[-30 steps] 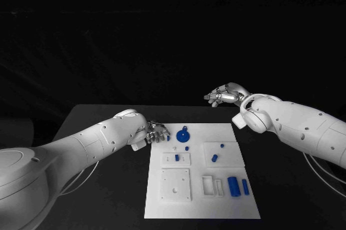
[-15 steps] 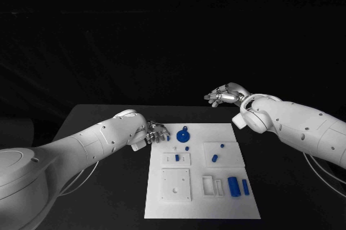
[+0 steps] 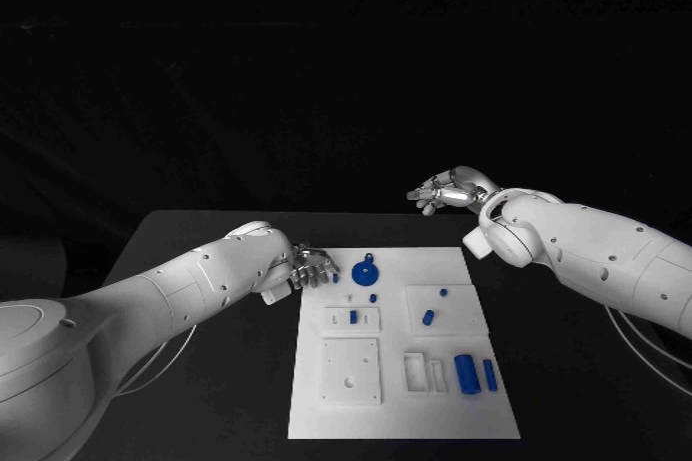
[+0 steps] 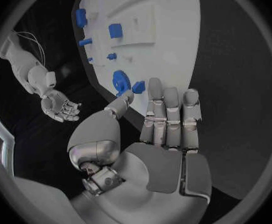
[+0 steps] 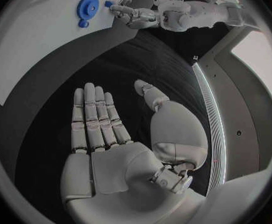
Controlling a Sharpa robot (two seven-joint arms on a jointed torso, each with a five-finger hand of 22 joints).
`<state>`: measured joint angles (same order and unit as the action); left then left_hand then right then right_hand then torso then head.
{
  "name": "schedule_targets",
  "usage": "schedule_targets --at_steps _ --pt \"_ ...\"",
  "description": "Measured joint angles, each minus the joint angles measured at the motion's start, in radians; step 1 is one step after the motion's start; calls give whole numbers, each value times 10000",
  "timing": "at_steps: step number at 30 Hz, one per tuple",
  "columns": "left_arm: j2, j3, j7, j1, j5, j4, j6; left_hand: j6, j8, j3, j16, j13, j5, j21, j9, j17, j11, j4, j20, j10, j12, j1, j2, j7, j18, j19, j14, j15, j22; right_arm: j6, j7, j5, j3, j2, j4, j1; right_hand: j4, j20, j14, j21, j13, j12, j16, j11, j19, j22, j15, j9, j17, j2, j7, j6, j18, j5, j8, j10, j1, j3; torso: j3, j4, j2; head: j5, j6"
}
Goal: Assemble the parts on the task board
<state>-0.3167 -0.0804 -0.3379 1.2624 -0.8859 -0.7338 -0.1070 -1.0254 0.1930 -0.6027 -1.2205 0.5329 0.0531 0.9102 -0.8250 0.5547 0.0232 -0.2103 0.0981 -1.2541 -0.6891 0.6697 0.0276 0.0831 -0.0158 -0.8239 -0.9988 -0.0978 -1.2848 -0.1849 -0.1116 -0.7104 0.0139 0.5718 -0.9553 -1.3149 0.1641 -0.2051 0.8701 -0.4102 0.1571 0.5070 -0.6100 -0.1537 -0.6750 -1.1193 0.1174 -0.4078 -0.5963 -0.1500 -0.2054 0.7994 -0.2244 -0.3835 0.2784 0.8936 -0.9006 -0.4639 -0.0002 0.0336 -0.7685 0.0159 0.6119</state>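
The white task board (image 3: 404, 401) lies in the middle of the black table. A round blue gear part (image 3: 366, 273) sits near its far edge, with smaller blue parts (image 3: 430, 316) around the middle and two blue blocks (image 3: 466, 371) at the near right. My left hand (image 3: 307, 266) rests at the board's far left corner, and its thumb and fingers are close to a small blue part (image 4: 138, 86) beside the gear (image 4: 120, 80). My right hand (image 3: 450, 193) is raised past the table's far edge, fingers straight and spread, palm (image 5: 120, 167) empty.
White raised plates (image 3: 352, 371) and a slotted holder (image 3: 424, 373) stand on the board's near half. Bare black table (image 3: 216, 381) lies on both sides of the board. My right forearm (image 3: 577, 246) reaches over the table's right side.
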Motion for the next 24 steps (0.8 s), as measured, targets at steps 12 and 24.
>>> schedule_targets --at_steps 12,24 --pt "-19 -3 3 -8 102 -36 72 36 1 67 -38 -1 0 -46 24 -25 0 67 -1 0 0 -115 205 35 0 0 0 0 -9 4 2 0 0 -11 12 0 28 0 0 0 -10 0 0 0 0 1 0 0 -1 0 0 0 0 0 0 0 0 28 -3 7 -3 -9 8" --pt "-72 -3 28 -22 174 -142 128 41 -1 84 -38 7 0 -110 54 -36 0 167 0 0 0 -199 462 31 2 1 0 0 -25 9 3 0 0 -16 24 0 28 0 0 0 -12 0 0 0 0 2 0 8 -1 0 0 0 0 0 0 0 0 28 -1 6 -2 -10 16"
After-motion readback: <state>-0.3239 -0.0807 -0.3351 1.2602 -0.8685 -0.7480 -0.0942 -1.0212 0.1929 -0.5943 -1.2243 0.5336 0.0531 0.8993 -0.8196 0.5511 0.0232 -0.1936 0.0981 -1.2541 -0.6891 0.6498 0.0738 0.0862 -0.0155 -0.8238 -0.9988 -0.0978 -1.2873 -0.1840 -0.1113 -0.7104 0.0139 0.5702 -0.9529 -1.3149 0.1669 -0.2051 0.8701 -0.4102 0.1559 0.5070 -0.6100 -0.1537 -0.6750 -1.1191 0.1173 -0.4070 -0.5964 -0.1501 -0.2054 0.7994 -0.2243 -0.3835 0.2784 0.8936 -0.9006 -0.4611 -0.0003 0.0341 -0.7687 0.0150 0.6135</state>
